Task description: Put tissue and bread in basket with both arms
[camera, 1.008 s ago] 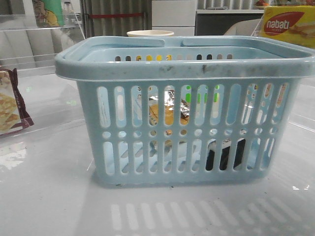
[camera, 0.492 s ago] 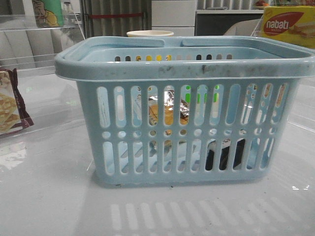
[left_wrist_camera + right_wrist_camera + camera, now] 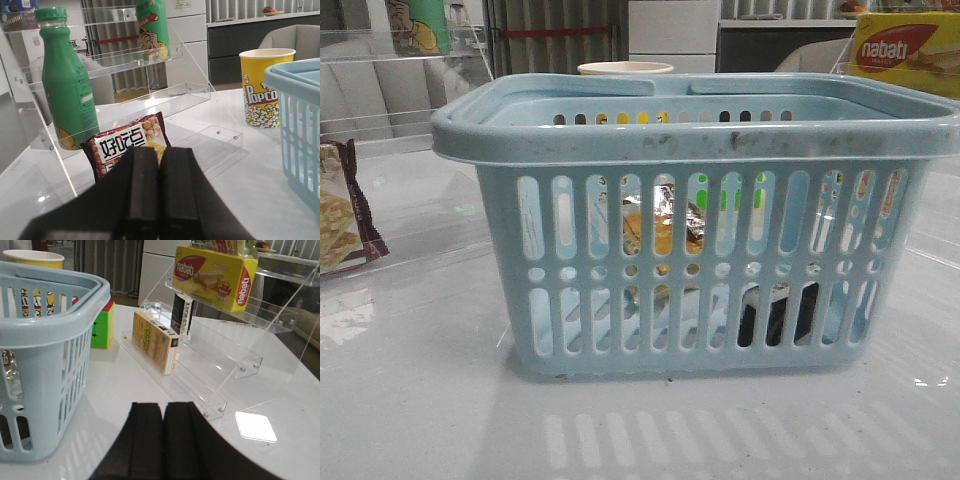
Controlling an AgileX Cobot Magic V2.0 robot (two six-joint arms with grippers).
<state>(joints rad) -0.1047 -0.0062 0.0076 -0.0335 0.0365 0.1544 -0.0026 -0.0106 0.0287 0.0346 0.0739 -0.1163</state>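
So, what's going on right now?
Left pincer shut, right pincer shut, both empty. Bread and tissue inside basket. Nothing in the way.

One basket [image 3: 700,140], one bread [image 3: 662,232], one tissue [image 3: 778,315].

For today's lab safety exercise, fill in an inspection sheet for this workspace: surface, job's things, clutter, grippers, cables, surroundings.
Surface: glossy white table, reflective, no spills seen.
Job's things: bread and tissue both show through the slots of the basket, inside it.
Clutter: cracker bag, popcorn cup, green bottle, nabati box, colour cube, small carton, clear shelves.
Grippers: left gripper and right gripper shut, holding nothing, outside the basket.
Cables: nothing seen.
Surroundings: cabinets and a chair behind.
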